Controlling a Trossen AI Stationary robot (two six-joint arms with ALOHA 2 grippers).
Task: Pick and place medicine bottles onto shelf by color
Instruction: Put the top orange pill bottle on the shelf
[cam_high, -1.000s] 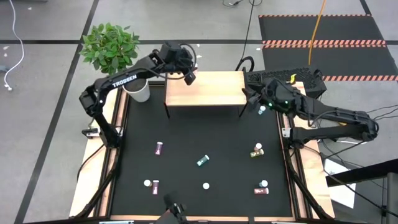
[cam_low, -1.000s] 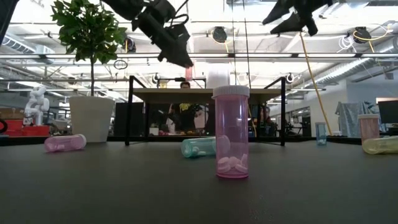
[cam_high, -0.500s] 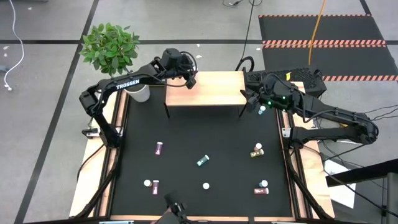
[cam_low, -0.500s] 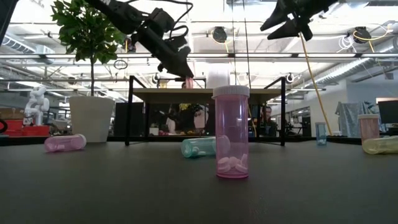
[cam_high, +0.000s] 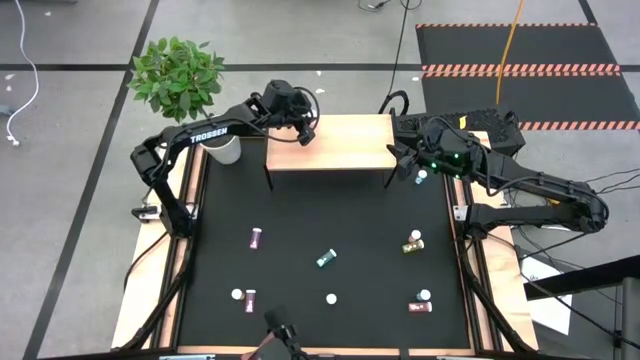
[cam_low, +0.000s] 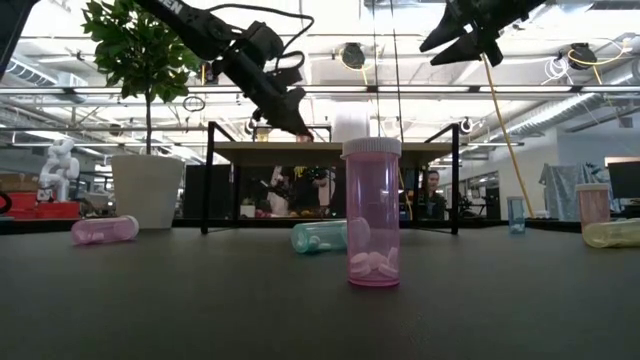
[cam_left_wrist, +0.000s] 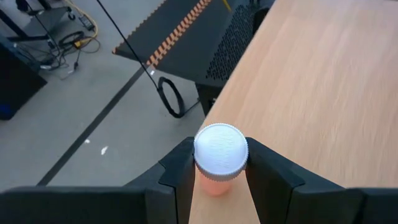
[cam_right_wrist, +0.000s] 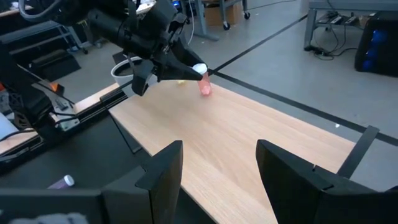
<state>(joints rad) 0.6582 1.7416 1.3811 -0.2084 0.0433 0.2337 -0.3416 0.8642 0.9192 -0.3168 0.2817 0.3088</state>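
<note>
Shelf (cam_high: 330, 143) is seen at the upper centre of the high view. A pink bottle (cam_left_wrist: 219, 162) is pinched by the left gripper (cam_high: 307, 133) at the shelf's left end. The right gripper (cam_high: 403, 165) is held spread at the shelf's right edge. Other bottles (cam_high: 327, 258) are scattered on the dark surface (cam_high: 300, 215) below.
</note>
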